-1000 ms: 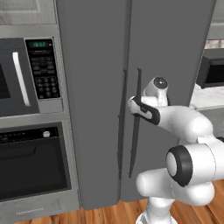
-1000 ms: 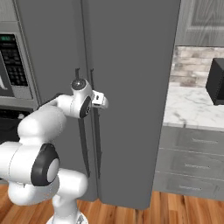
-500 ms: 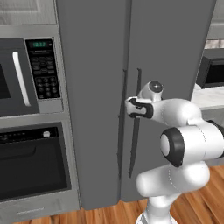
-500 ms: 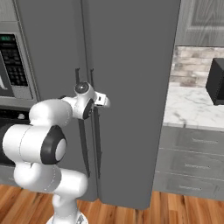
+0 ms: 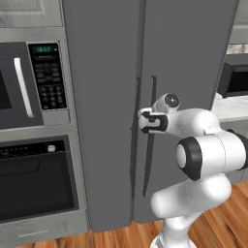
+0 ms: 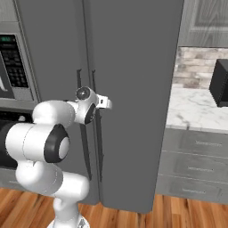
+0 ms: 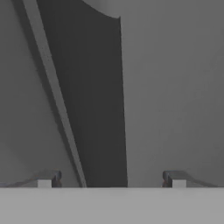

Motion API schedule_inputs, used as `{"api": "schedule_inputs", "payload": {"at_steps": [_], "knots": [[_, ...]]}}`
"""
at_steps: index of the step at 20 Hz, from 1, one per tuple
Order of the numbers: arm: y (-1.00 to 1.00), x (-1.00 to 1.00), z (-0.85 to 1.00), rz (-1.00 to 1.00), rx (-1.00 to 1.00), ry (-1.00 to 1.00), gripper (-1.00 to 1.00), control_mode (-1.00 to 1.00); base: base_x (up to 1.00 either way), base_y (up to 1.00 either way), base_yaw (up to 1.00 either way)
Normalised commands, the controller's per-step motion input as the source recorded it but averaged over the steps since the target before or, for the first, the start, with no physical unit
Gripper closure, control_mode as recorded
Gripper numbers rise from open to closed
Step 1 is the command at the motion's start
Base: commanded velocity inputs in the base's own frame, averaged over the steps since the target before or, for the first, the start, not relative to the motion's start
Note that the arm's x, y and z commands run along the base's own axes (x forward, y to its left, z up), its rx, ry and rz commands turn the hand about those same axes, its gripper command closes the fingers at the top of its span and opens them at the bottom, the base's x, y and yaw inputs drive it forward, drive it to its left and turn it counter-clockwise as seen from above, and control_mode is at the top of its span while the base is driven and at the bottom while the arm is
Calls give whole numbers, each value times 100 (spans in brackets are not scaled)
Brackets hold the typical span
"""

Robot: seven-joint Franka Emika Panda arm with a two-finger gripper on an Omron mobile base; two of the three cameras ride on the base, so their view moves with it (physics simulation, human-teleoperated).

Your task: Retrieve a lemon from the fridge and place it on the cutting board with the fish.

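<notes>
Dark-grey fridge [image 5: 193, 72] fills the scene, both doors closed; the lemon, board and fish are not in sight, and the lemon is presumably behind these doors. To the fridge's left stands a microwave-and-oven stack [image 5: 34, 121]; to its right, a marble counter [image 6: 196, 111].

Two long dark handles run down the centre seam. The gripper [image 5: 143, 121] sits at the right-hand handle [image 5: 151, 131]. In the hand view the handle [image 7: 103, 100] passes between the two fingertips [image 7: 46, 180], which stand well apart — jaws wide, nothing clamped.

Risks from this position:

- Closing off-centre: one finger may strike the handle face and push the hand sideways instead of enclosing the bar.
- Catching the neighbouring handle [image 5: 135, 131], which lies just beside — the wrong door would be pulled.
- Pulling straight back rather than along the door's arc, which may let the bar slip out of a loose grip.
</notes>
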Motion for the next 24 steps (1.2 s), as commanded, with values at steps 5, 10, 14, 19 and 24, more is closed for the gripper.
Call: {"api": "schedule_inputs", "payload": {"at_steps": [5, 10, 14, 19, 24], "knots": [[0, 4, 3, 0, 0, 15, 100, -100, 0, 0, 0], [-17, -56, 29, 0, 0, 12, 100, -100, 0, 0, 0], [-46, -85, 42, 0, 0, 15, 100, -100, 0, 0, 0], [-84, -97, 22, 4, 7, 11, 100, -100, 0, 0, 0], [-100, -100, 13, 10, 13, 4, 100, -100, 0, 0, 0]]}}
